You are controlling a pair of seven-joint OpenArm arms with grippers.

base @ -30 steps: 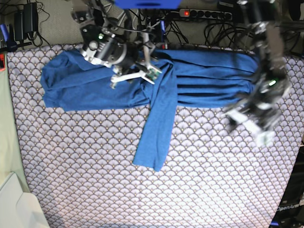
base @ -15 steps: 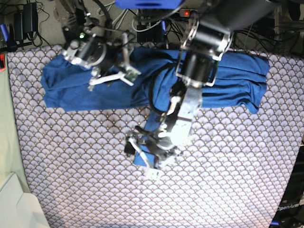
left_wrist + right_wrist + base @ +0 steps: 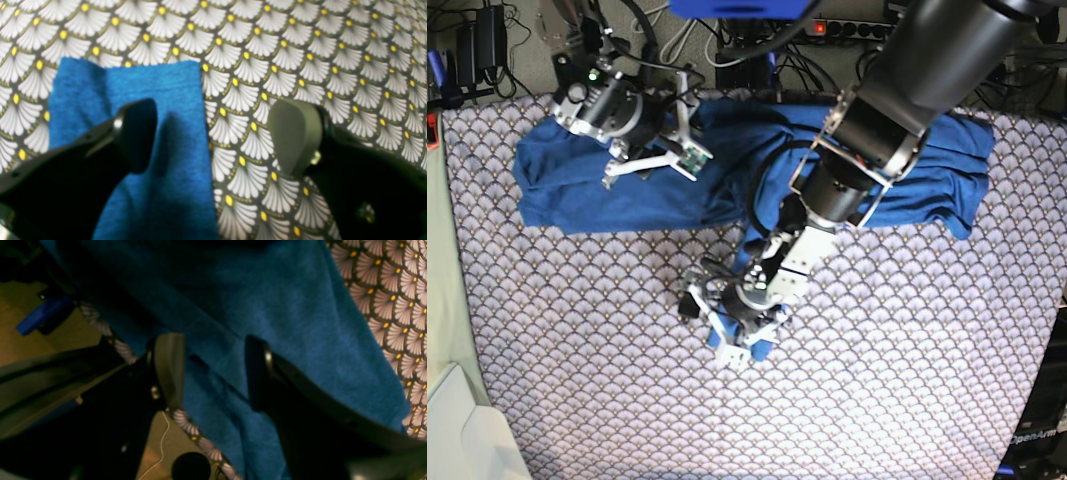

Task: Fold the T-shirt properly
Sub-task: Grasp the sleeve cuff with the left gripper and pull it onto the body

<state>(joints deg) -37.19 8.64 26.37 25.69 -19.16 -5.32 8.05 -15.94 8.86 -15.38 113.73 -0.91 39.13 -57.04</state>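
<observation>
The blue T-shirt [image 3: 597, 190] lies bunched across the back of the scallop-patterned cloth [image 3: 897, 360], with one long sleeve hanging toward the front. My left gripper [image 3: 732, 335] is open at the sleeve end [image 3: 763, 350]. In the left wrist view my left gripper [image 3: 217, 130] straddles the sleeve's right edge: one finger is over the blue cuff [image 3: 150, 80], the other over the patterned cloth [image 3: 300, 50]. My right gripper [image 3: 652, 160] is open over the shirt's back left part. In the right wrist view my right gripper [image 3: 213, 370] has blue fabric [image 3: 293, 306] between its fingers, near the table's back edge.
A power strip and cables [image 3: 857, 28] run behind the table. A white box [image 3: 467, 440] sits at the front left corner. The left arm stretches over the shirt's middle and hides most of the sleeve. Floor and a cable show past the table edge [image 3: 186, 426].
The left arm swung from the shirt's right end across to the sleeve end and now sits low there, open. The right gripper shifted left along the shirt's back edge.
</observation>
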